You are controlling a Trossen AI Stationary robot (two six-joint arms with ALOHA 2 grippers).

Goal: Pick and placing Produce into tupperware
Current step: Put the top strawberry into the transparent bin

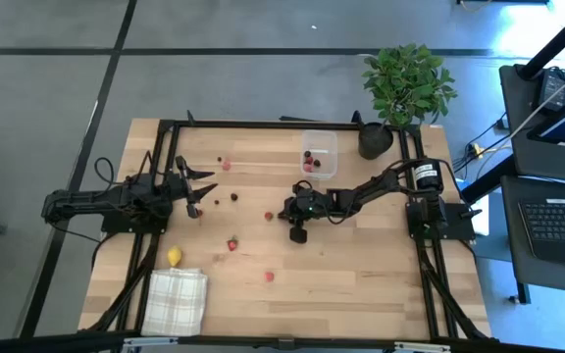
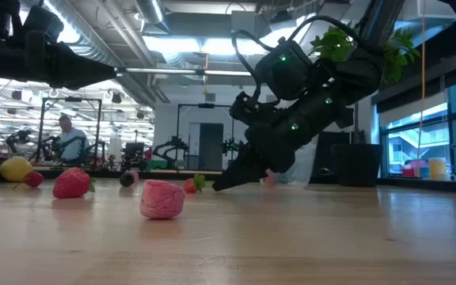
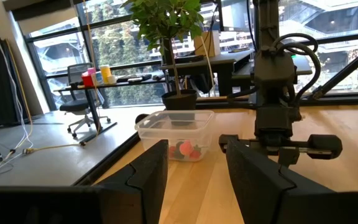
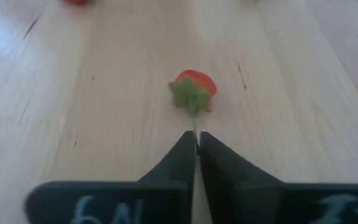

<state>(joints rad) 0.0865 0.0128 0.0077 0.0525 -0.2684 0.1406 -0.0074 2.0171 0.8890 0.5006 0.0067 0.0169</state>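
closed right gripper (image 4: 196,144) pinches the strawberry (image 4: 193,89) stem; lift slowly toward the tupperware (image 1: 318,153). left gripper (image 1: 200,189) waits open.

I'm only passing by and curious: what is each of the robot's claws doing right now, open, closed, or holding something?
Left gripper: open, holding nothing.
Right gripper: closed, holding a strawberry by the stem.

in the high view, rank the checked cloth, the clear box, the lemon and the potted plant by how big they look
1. Potted plant, leaves included, largest.
2. Checked cloth, a close second.
3. Clear box, clearly smaller.
4. Lemon, much the smallest.
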